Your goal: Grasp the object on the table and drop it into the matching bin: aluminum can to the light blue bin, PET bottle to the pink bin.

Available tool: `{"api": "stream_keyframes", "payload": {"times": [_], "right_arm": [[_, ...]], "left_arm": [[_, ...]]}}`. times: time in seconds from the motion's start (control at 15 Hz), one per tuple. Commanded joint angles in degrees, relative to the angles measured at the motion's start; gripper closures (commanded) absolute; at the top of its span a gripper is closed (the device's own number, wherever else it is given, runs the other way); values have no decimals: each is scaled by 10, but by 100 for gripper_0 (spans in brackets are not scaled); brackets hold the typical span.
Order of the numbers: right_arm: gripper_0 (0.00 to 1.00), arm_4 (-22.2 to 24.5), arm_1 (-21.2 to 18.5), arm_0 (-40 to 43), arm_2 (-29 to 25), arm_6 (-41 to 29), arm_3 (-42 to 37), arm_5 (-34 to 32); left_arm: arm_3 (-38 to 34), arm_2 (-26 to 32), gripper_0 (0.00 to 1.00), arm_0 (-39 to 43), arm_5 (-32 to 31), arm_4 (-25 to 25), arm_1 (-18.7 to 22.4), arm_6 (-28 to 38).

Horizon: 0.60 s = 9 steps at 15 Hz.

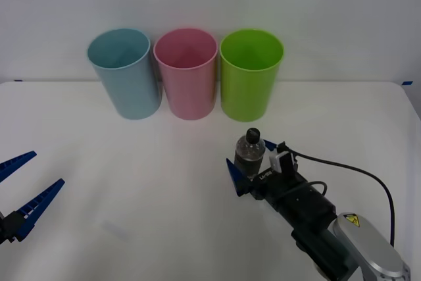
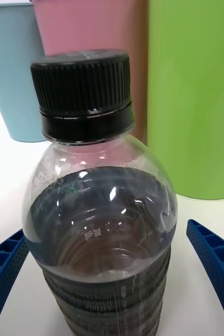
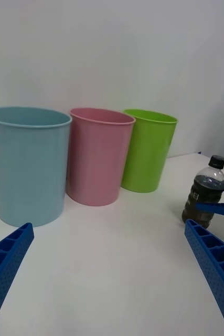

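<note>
On the table [image 1: 131,182], near side of the lime green bin [image 1: 250,74]: one PET bottle [image 1: 250,153], clear, black cap, dark label band, upright, standing on the white top. Not lifted.

Bins, three, tapered, in a row at the far side of the table. Lime green bin nearest the bottle, just behind it. Pink bin [image 1: 186,72] next beside the green one, away from the bottle's side. Light blue bin [image 1: 125,72] beyond the pink, farthest from the bottle.

Right gripper [image 1: 253,172]: reached in from the near side of the bottle, blue ribbed fingers spread, one on each side of the bottle's lower body. In the right wrist view a gap of table shows between the bottle [image 2: 98,210] and one finger [image 2: 216,262]; contact on the other side cannot be judged. Not yet pinching.

Left gripper [image 1: 26,182]: well apart from the bottle, well above the table, fingers spread, idle.

Step in hand, as judged: the grasp, at the point of straddling.

Next move calls for: closing the fingers squarely on the label band, firmly enough for a smooth round body; then a lift high enough to clear the rims, a carry past the green bin to the pink one, release over its mouth.
</note>
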Motion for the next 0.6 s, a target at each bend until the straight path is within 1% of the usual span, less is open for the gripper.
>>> {"api": "stream_keyframes", "payload": {"times": [0.07, 0.2, 0.27, 0.33, 0.4, 0.6], "right_arm": [[0, 0, 0, -2, 5, -1, 0, 8], [0, 0, 1, -2, 5, -1, 0, 10], [24, 0, 1, -3, 5, -1, 0, 10], [79, 0, 1, -3, 5, -1, 0, 11], [100, 0, 2, -3, 5, -1, 0, 11], [100, 0, 2, -4, 5, -1, 0, 11]], "left_arm": [[0, 0, 0, 0, 0, 0, 0, 0], [0, 0, 0, 0, 0, 0, 0, 0], [0, 0, 0, 0, 0, 0, 0, 0], [0, 0, 0, 0, 0, 0, 0, 0], [0, 0, 0, 0, 0, 0, 0, 0], [0, 0, 0, 0, 0, 0, 0, 0]]}}
